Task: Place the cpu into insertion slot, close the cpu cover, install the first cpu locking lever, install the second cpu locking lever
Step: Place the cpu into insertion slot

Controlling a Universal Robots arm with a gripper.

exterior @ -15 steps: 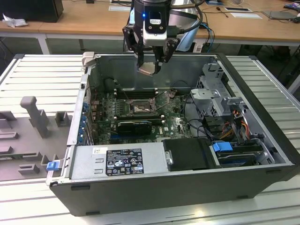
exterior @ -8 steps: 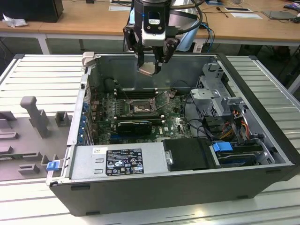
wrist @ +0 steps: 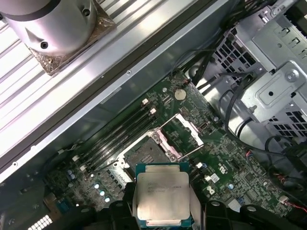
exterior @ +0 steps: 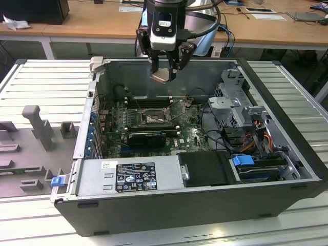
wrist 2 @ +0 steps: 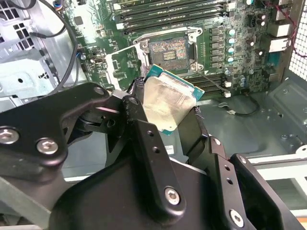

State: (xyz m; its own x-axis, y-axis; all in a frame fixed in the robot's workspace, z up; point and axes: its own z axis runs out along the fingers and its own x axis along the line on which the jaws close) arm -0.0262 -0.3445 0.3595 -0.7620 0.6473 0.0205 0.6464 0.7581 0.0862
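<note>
Your pincer (exterior: 163, 73) was clamped on the cpu (wrist 2: 168, 103), with a black finger pressed against each of two opposite edges. It held the chip in the air above the open computer case (exterior: 195, 205), which lay on its side on the ribbed metal counter (exterior: 41, 77). In both wrist views the cpu's pale silvery top faced the camera, and it hung clear of the green board (wrist: 225, 172). The insertion slot (wrist: 146, 151) lay bare below, its dark centre exposed, just beside the long black memory slots (wrist 2: 172, 14). The cpu cover (wrist: 168, 142) stood swung open along one side of the slot. A thin locking lever (wrist 2: 211, 82) stuck out unlatched near the socket's corner.
</note>
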